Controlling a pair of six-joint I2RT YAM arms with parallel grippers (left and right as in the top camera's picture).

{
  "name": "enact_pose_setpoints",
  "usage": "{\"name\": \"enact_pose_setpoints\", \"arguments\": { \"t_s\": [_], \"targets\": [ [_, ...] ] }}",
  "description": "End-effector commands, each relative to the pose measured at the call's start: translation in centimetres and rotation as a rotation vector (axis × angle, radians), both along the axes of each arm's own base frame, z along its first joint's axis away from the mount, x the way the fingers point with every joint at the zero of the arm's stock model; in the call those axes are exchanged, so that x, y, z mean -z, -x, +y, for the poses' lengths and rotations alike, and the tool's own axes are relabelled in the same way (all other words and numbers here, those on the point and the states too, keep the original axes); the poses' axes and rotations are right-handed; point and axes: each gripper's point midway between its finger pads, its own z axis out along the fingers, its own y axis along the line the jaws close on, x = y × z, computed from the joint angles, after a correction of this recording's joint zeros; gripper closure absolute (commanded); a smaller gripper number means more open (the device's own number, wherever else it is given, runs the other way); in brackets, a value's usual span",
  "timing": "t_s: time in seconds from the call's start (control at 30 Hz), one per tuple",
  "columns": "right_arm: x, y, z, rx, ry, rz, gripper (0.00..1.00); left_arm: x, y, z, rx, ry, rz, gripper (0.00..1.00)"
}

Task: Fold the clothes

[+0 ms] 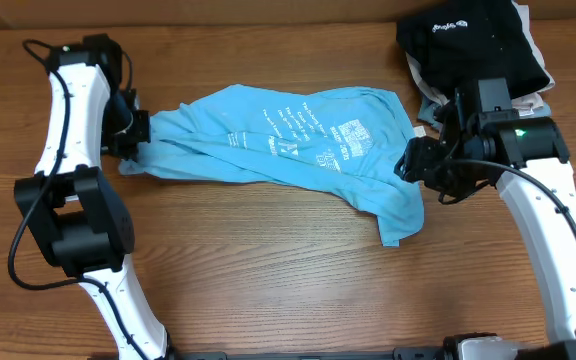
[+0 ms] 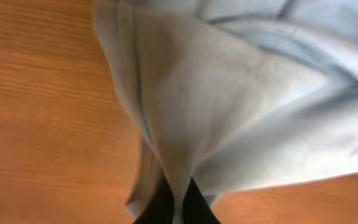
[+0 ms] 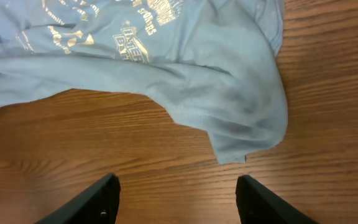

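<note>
The light sky-blue T-shirt [image 1: 288, 145] with white print lies crumpled and stretched across the middle of the wooden table. My left gripper [image 1: 133, 135] is shut on the shirt's left end; in the left wrist view the fabric [image 2: 229, 106] is pinched between the black fingers [image 2: 178, 205]. My right gripper [image 1: 413, 165] hovers at the shirt's right edge, open and empty. In the right wrist view its fingers [image 3: 176, 193] stand wide apart over bare wood, just short of a hanging corner of the shirt [image 3: 241, 130].
A black garment with a small white logo [image 1: 473, 45] lies on top of folded beige and grey-blue garments [image 1: 433, 100] at the back right corner. The table's far edge runs along the top.
</note>
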Motion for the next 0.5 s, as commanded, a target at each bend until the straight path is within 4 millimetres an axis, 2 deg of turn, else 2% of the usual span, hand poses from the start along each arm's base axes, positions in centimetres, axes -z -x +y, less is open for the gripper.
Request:
{"name": "enact_pose_setpoints", "arguments": {
  "t_s": [0.0, 0.13, 0.27, 0.47],
  "targets": [
    [-3.0, 0.7, 0.2, -0.009, -0.02, -0.084, 0.36, -1.3, 1.1, 0.0, -0.028, 0.002, 0.04, 0.96],
    [-4.0, 2.3, 0.0, -0.008, -0.02, -0.09, 0.36, -1.5, 3.7, 0.1, -0.019, -0.008, 0.154, 0.95],
    [-4.5, 3.8, -0.1, -0.008, -0.018, -0.076, 0.36, -1.4, 4.8, -1.5, -0.01, 0.062, 0.171, 0.96],
    [-5.1, 5.2, -0.3, -0.008, -0.018, -0.07, 0.36, -2.2, 8.9, -3.6, 0.029, 0.071, 0.192, 0.96]
  ]
}}
